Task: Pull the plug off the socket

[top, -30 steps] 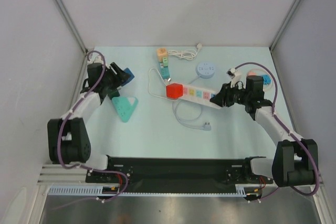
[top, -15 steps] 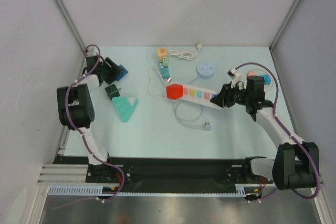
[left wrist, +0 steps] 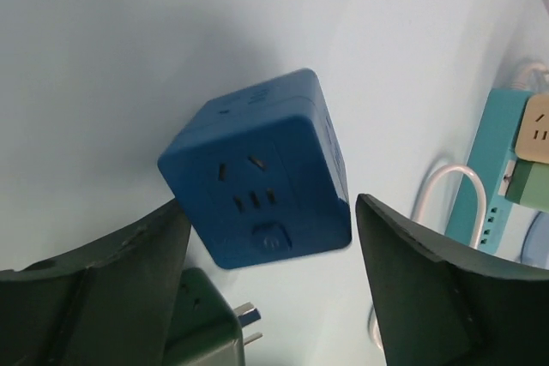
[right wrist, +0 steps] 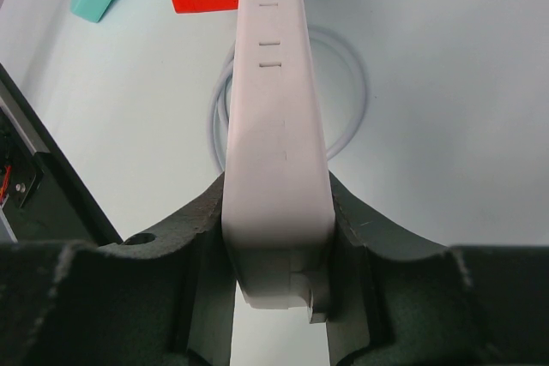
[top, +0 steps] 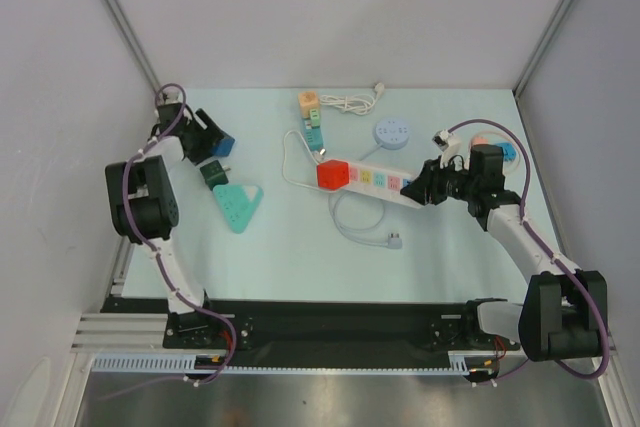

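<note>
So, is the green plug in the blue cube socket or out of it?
Out. The green plug lies beside the blue cube socket, prongs bare, and the holes on the cube's facing side are empty.

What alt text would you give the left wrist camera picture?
A blue cube socket sits on a pale table between the spread fingers of the left hand. A dark green plug, prongs bared, lies at bottom left; a teal power strip shows at the right edge.

Bright, even light with faint soft shadows – all 3 views sharp, near fingers point(left wrist: 94, 280) slightly soft.
</note>
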{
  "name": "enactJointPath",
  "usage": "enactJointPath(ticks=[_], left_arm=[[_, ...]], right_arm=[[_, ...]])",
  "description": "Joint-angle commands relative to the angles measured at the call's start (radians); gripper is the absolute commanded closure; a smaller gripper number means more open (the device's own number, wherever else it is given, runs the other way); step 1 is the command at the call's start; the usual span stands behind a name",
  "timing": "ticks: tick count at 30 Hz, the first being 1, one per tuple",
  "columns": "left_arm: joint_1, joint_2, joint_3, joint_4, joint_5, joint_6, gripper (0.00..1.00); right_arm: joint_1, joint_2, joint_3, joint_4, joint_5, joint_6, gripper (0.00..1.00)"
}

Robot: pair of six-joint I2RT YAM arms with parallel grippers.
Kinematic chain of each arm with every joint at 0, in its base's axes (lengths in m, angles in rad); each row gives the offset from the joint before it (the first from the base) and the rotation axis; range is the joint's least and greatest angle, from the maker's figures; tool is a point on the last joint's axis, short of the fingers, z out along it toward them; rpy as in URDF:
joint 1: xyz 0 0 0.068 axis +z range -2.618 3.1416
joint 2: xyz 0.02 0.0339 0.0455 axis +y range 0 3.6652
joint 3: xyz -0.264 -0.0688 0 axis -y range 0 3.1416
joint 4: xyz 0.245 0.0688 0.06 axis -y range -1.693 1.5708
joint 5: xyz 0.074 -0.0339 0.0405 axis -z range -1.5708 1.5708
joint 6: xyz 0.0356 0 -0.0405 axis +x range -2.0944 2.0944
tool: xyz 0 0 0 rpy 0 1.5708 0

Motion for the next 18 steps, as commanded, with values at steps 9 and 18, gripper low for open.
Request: enactJointPath(ticks=[9,18], left_arm=[[-0.001,-0.289,-0.059,-0.07,-0.02,0.152,0.09],[-0.112,-0.449,-0.374,0.139,0.099,0.085,0.08]], right_arm=[[-0.014,-0.068,0.024,0.04,-0.046,-0.003,1.0],[-0.026,-0.083,0.021,0.034,-0.059,-0.029,1.0]])
